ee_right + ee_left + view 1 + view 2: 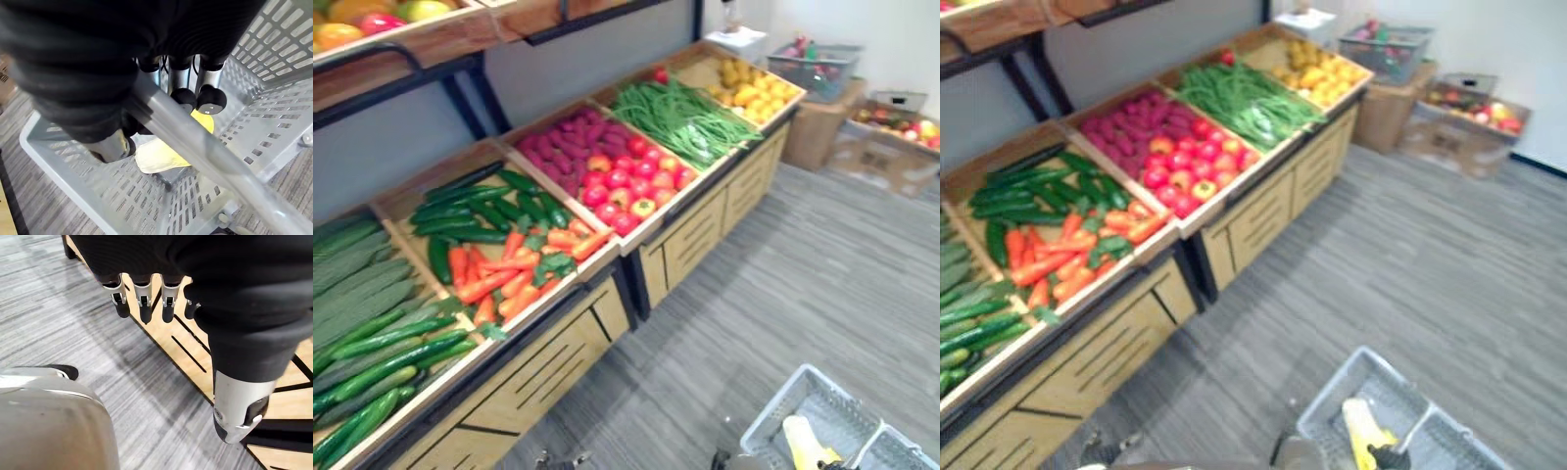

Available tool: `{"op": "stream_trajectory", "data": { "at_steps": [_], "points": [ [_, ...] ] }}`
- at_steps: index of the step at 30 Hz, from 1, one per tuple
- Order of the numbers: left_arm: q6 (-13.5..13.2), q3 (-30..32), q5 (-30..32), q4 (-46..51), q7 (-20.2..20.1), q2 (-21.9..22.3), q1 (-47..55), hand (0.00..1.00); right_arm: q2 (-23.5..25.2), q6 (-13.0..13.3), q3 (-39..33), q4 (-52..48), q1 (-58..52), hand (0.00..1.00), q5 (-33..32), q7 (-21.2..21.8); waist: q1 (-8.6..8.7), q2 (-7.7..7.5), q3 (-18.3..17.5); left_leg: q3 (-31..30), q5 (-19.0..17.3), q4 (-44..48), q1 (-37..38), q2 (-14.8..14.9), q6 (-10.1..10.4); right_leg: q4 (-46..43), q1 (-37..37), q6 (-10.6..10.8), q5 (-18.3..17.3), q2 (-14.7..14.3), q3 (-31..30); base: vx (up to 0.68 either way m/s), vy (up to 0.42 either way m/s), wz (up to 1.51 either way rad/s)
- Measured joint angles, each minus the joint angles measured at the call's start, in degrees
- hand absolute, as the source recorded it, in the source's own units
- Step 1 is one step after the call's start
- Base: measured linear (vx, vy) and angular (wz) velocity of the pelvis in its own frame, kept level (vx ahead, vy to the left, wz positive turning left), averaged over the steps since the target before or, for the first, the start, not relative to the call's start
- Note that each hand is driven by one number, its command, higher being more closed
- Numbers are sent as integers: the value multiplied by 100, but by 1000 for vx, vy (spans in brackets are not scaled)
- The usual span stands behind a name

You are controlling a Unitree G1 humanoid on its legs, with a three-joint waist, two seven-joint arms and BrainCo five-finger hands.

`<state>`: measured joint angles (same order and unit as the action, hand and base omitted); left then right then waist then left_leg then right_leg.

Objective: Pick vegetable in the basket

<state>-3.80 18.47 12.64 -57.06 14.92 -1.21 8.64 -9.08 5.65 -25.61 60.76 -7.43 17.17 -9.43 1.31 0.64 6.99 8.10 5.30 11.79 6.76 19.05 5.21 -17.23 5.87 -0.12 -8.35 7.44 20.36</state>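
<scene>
One yellow vegetable (801, 441) lay inside the grey basket (773, 406), which hung low at the robot's right side over the grey floor (803, 274). Its long axis ran roughly from the robot's side toward the far end of the basket, a little slanted, and it rested flat on the bottom; which end was the tip could not be told. The right hand (186, 98) had its fingers curled round the basket's handle (195, 142) and carried it. The left hand (146, 293) hung beside the front of the wooden stand (548, 362), fingers loose and nearly straight, holding nothing. On the stand, cucumbers (470, 211) and carrots (509, 274) lay together in one crate, tomatoes (626, 186) and green beans (680, 117) in others.
</scene>
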Motion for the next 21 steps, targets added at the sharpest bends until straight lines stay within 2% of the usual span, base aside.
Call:
{"op": "stream_trajectory", "data": {
  "at_steps": [1,3,5,6,8,9,10,12,14,19,21],
  "points": [
    [4,-27,-104,-2,3,-50,5,0,-20,-1,-17,2,-6,100,-1,-2,17,-39,3,273,-10,22,-61,-50,13,136,-117,5,-4,55,141,28,-148,56],
    [5,-28,-118,-2,28,-61,9,0,-27,-2,-59,2,-66,100,-24,0,15,-77,-17,424,-19,-101,-61,-114,23,179,-151,38,-23,112,188,-48,-63,46],
    [12,-24,-119,-6,61,-68,12,0,-24,-1,-104,3,-124,100,-33,2,19,-95,-26,359,-133,-414,-55,-242,161,243,-139,160,-25,188,262,-76,43,41],
    [15,-20,-119,-7,74,-68,17,0,-20,-4,-113,43,-127,100,-43,-3,19,-92,-26,358,-263,-651,-56,-357,283,302,-120,205,5,194,250,-83,142,36],
    [20,-22,-112,-12,90,-57,17,0,-15,-1,-110,64,-165,100,-159,-3,38,-60,-37,341,-541,-900,-48,-440,274,300,-76,331,83,142,122,-78,175,38],
    [21,-26,-106,-16,98,10,20,0,-63,-1,-112,75,-162,100,-190,-3,33,49,-84,346,-906,-994,-46,-421,250,238,40,405,130,49,12,-64,229,12],
    [22,-26,-102,-18,92,52,-6,0,-101,-6,-111,102,-53,100,-197,-1,-15,155,-87,384,-1218,-1055,-41,-441,555,106,181,467,175,42,-155,-57,259,-8],
    [44,-26,-43,-131,104,-43,32,0,-27,20,-66,88,12,100,-194,5,0,7,-72,506,-1320,-918,-43,-677,414,218,176,546,337,90,-647,-30,215,-28],
    [68,-39,-8,-182,103,-85,120,0,-2,9,-36,92,2,100,-194,0,4,-40,-114,658,-1362,-852,-3,-848,346,428,132,656,478,167,-928,5,230,-35],
    [63,-136,2,-229,89,-152,163,0,14,6,-57,98,-120,100,-194,3,28,-45,-149,860,-1434,-859,58,-1091,224,1258,-122,809,974,259,-1145,33,160,-24],
    [60,-133,0,-228,89,-159,133,0,59,1,-106,121,-140,100,-195,4,31,-42,-151,855,-1445,-860,76,-1098,229,1415,-206,831,1042,249,-1143,38,32,-3]
  ]
}}
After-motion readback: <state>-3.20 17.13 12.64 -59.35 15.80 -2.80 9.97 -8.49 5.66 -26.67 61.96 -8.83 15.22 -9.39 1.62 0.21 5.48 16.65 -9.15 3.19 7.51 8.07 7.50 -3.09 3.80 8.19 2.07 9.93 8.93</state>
